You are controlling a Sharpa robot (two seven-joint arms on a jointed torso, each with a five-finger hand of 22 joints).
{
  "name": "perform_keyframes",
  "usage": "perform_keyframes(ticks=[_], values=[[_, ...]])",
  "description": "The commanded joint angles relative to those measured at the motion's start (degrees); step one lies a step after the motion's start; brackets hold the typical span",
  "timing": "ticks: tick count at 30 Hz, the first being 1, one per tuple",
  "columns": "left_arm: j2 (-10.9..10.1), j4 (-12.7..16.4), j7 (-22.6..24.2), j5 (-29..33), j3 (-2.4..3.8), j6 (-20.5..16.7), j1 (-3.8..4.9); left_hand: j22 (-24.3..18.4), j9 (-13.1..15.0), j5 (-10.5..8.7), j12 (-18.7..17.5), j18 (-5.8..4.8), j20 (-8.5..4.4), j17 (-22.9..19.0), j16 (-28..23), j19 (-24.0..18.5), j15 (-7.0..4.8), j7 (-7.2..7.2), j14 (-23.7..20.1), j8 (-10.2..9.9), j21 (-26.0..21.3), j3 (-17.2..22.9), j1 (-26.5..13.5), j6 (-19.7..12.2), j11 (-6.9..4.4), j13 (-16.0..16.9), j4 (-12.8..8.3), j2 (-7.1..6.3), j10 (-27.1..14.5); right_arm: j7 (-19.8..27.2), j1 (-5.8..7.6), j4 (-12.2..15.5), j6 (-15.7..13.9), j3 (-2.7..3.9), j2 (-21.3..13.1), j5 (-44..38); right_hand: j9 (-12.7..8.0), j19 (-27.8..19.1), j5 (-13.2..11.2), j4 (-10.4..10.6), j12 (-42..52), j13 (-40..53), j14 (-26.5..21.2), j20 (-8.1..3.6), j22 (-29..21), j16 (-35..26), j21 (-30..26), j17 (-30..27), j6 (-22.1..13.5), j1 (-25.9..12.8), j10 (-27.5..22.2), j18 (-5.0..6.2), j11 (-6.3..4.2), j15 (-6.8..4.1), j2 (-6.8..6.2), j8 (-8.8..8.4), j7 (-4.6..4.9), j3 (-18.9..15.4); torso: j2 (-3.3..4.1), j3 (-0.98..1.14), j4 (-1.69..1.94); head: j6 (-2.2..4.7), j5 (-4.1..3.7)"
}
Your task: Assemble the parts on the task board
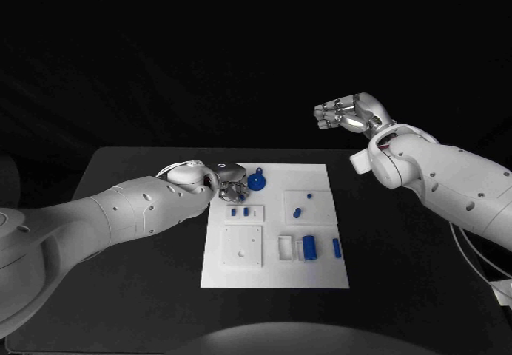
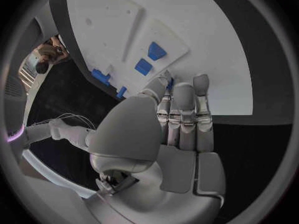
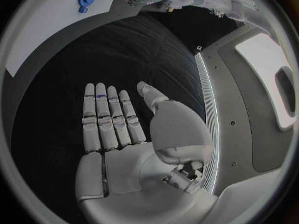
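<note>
Several parts (image 1: 308, 247) beside left hand (image 1: 231, 185)

Task board (image 1: 320, 177) mid-table (image 1: 128, 170), parts (image 1: 309, 248) on it, left hand (image 1: 229, 185) over its far-left corner

Left hand (image 1: 226, 183) crowds the task board's (image 1: 320, 275) far-left corner.

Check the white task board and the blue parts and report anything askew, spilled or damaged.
Nothing stands out. The white task board lies flat and square on the black table. The small blue parts sit on it, none off the edge. The round blue part lies near the left hand.
</note>
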Motion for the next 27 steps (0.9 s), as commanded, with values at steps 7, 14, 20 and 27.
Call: perform_keyframes(ticks=[7, 14, 20, 27], values=[[-0.15, 0.14, -0.17, -0.52, -0.33, -0.14, -0.54, 1.05, -0.15, -0.28, -0.02, -0.37, -0.71, 0.00, -0.32, -0.34, 0.27, 0.55, -0.79, 0.06, -0.33, 0.05, -0.74, -1.50, 0.90, 0.00, -0.14, -0.40, -1.91, 0.56, 0.00, -0.04, 0.39, 0.03, 0.03, -0.06, -0.08, -0.46, 0.27, 0.04, -0.36, -0.09, -0.48, -0.05, -0.07, -0.32, -0.22, -0.09, -0.27, 0.02, -0.24, 0.48, -0.05, -0.01, -0.44, -0.10, 0.02, 0.33, -0.01, 0.02, 0.01, 0.05, 0.03], [-0.30, 0.06, -0.25, 0.06, -0.33, -0.86, -0.54, 0.94, -0.25, -0.21, -0.05, -0.80, -0.79, -0.08, -0.89, -0.56, 0.38, 0.58, -1.42, 0.00, -1.04, 0.79, -2.57, -4.74, 1.28, -0.02, 0.72, -2.09, -3.10, 0.56, 0.00, -0.07, 0.37, 0.03, 0.01, -0.06, -0.08, -0.46, 0.27, 0.04, -0.36, -0.09, -0.48, -0.05, -0.07, -0.32, -0.22, -0.09, -0.27, 0.02, -0.24, 0.48, -0.05, -0.01, -0.44, -0.10, 0.02, 0.33, -0.02, 0.03, 0.00, 0.02, -0.16], [-0.38, 0.02, -0.29, 0.31, -0.33, -0.89, -0.54, 0.94, -0.13, -0.17, -0.02, -1.10, -0.95, -0.06, -1.16, -0.21, 0.33, 0.44, -1.49, 0.12, -2.09, 2.43, -3.07, -5.66, 1.36, -0.01, 1.80, -3.60, -3.45, 0.55, 0.00, -0.07, 0.35, 0.03, 0.00, -0.06, -0.08, -0.51, 0.26, 0.02, -0.36, -0.08, -0.51, -0.03, -0.08, -0.32, -0.23, -0.09, -0.29, 0.05, -0.29, 0.47, -0.04, 0.01, -0.47, -0.10, 0.03, 0.30, -0.02, 0.03, 0.01, 0.03, -0.08], [-0.45, 0.00, -0.46, 0.37, -0.33, -0.72, -0.54, 1.00, -0.13, 0.06, -0.02, -1.14, -0.98, -0.03, -1.22, -0.14, 0.31, 0.45, -1.54, 0.12, -2.40, 2.88, -2.92, -5.81, 1.39, -0.01, 1.98, -4.02, -3.55, 0.57, -0.01, -0.07, 0.34, 0.03, 0.02, -0.06, -0.08, -0.51, 0.25, 0.01, -0.36, -0.08, -0.52, -0.03, -0.08, -0.32, -0.23, -0.09, -0.29, 0.05, -0.30, 0.47, -0.04, 0.01, -0.47, -0.10, 0.03, 0.29, -0.01, 0.04, 0.04, -0.02, 0.01]])
